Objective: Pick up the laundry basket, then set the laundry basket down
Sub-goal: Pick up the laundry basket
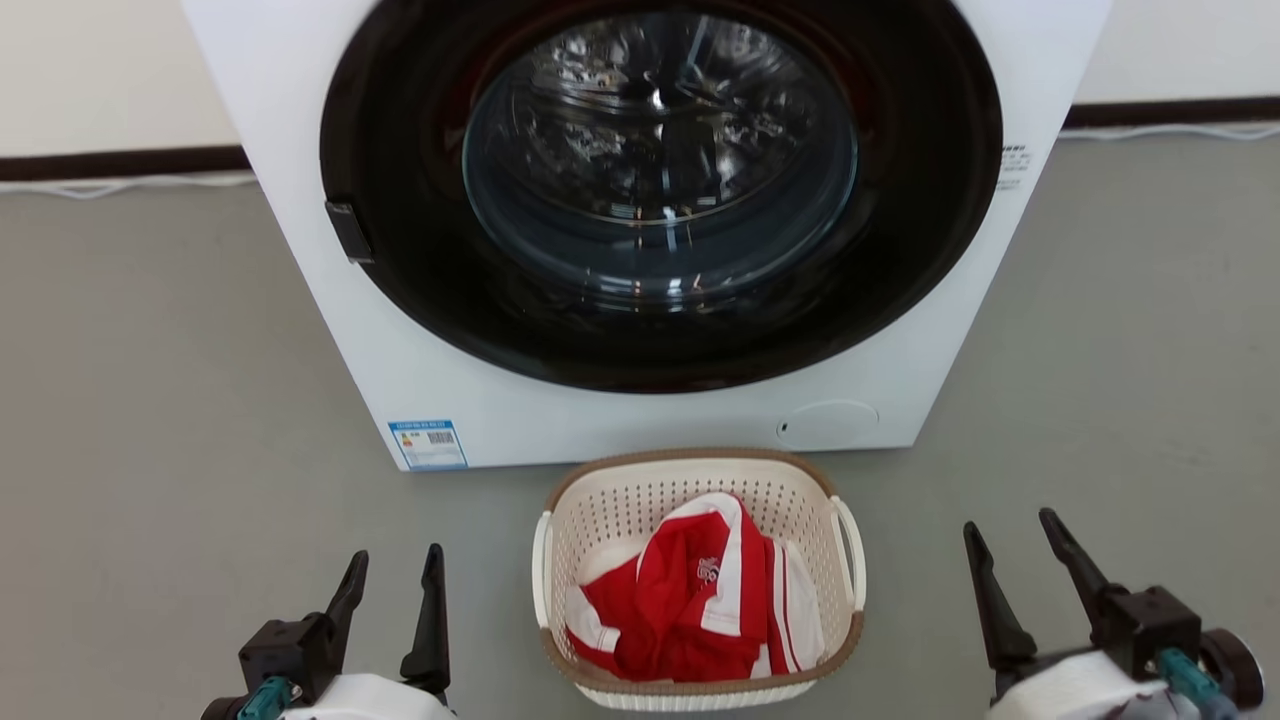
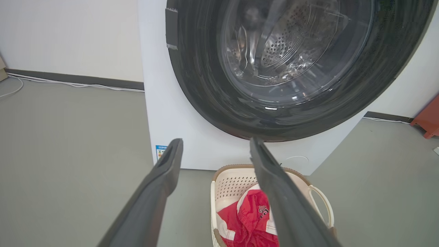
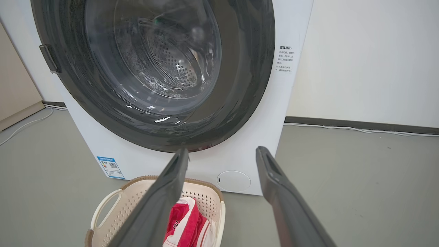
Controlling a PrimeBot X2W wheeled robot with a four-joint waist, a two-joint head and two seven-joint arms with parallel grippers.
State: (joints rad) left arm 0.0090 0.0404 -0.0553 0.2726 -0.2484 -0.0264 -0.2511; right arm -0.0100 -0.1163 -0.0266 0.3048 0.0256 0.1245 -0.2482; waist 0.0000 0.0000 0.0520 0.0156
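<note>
Cream-white plastic laundry basket [image 1: 620,510], loaded with a red-and-white garment [image 1: 690,600], sits just before the washing machine [image 1: 560,410], while the left gripper [image 1: 398,555] and right gripper [image 1: 1007,520] wait farther from the machine, fingers spread and empty, evidently staged for a two-handle lift.

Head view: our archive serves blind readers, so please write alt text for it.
A cream laundry basket with a brown rim, holding a red-and-white garment, sits on the grey floor before a white front-loading washing machine. The left gripper and right gripper flank it, open, touching nothing.
</note>
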